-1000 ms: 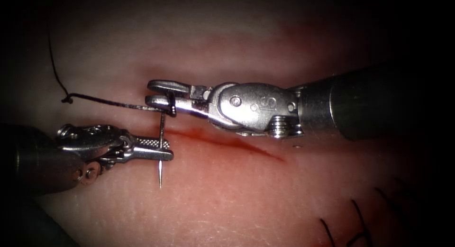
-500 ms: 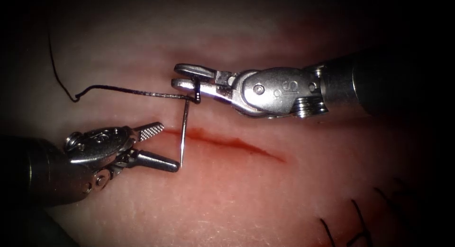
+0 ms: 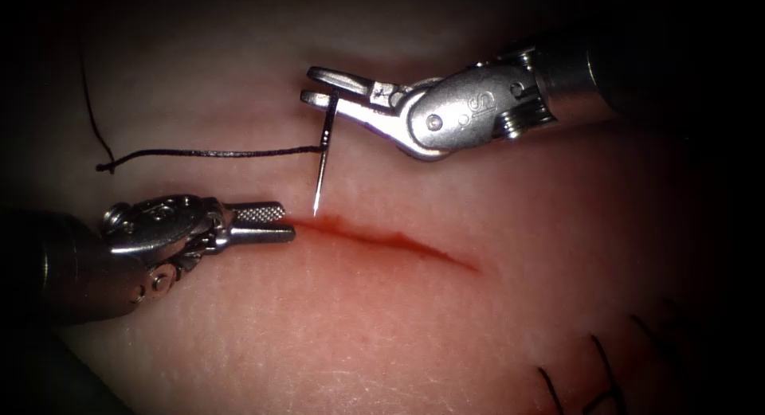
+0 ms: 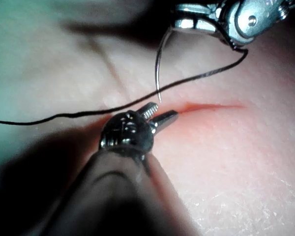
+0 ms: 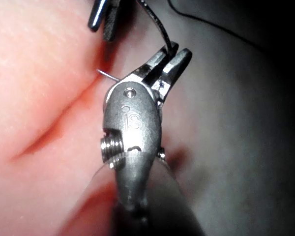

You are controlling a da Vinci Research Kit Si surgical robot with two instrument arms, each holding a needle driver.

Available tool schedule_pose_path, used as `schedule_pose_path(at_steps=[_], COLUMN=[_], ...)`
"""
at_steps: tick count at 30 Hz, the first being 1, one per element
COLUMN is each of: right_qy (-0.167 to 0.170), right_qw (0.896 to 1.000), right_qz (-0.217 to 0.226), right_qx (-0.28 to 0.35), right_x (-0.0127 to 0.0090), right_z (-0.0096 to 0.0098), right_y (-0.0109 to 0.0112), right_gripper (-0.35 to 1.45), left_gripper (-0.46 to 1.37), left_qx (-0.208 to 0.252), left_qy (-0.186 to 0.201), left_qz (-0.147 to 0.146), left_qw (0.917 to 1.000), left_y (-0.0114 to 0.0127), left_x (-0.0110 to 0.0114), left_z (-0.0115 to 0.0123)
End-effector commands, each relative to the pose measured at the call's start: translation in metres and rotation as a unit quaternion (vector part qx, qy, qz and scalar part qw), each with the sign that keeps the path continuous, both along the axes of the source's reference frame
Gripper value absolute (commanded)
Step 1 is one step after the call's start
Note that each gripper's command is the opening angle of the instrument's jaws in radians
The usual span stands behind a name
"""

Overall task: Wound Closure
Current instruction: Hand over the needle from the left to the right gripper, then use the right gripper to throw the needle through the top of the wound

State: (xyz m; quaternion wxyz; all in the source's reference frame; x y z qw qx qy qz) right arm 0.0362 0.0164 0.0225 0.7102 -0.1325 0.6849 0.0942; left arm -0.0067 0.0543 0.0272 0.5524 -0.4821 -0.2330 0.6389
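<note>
Endoscope view, reading from the left: the thread (image 3: 207, 153) is lying across the tissue (image 3: 382, 319) from a small kink at its far left end, running rightward to the needle (image 3: 322, 172). Below it, the left tool (image 3: 283, 222) is resting at the left end of the cut (image 3: 390, 241), its jaws slightly parted and holding nothing; a second ago they were clamped on the needle near its tip, so the needle has been passed over. The right tool (image 3: 312, 87) is now pinching the needle near its thread end and has carried it up and away, so that the needle is hanging free of the tissue with its point aimed down, just above the cut's left end. Red fluid is lining the cut, which is still lying unclosed along its length. Cut ends of thread (image 3: 598, 375) are showing at the lower right.

By my judgement, the hand-over is finished and the needle is being positioned for a bite. That calls for a steady grip and the point squared to the tissue beside the cut.
</note>
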Motion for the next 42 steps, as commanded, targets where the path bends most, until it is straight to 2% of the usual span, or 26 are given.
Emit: schedule_pose_path(at_steps=[1,4,15,23,32,35,42], right_qy=[-0.005,-0.017,-0.047,-0.059,-0.064,-0.064,-0.067], right_qw=[1.0,1.0,0.995,0.992,0.99,0.99,0.989], right_qz=[0.007,0.012,0.024,0.022,0.02,0.019,0.016], right_qx=[-0.006,-0.021,-0.081,-0.108,-0.121,-0.124,-0.132], right_x=[0.0001,0.0003,0.0009,0.0015,0.0016,0.0017,0.0021], right_z=[0.0001,0.0011,0.0035,0.0044,0.0051,0.0052,0.006], right_y=[0.0,0.0,-0.0001,-0.0005,-0.0009,-0.0009,-0.0013], right_gripper=[-0.35,-0.35,-0.35,-0.35,-0.35,-0.35,-0.35], left_gripper=[-0.1,-0.35,-0.35,-0.35,-0.35,-0.35,-0.35], left_qx=[-0.004,-0.014,-0.017,-0.015,0.0,0.002,0.005], left_qy=[0.013,0.052,0.107,0.133,0.182,0.193,0.196], left_qz=[0.009,0.034,0.078,0.077,0.107,0.121,0.119], left_qw=[0.9999,0.998,0.991,0.988,0.9775,0.9738,0.9732], left_y=[-0.0001,-0.0005,-0.0017,-0.0018,-0.0031,-0.0037,-0.0041], left_x=[0.0001,0.0001,0.0,-0.0002,0.0002,0.0001,0.0], left_z=[0.0002,0.0011,0.0031,0.0053,0.0082,0.0088,0.0088])
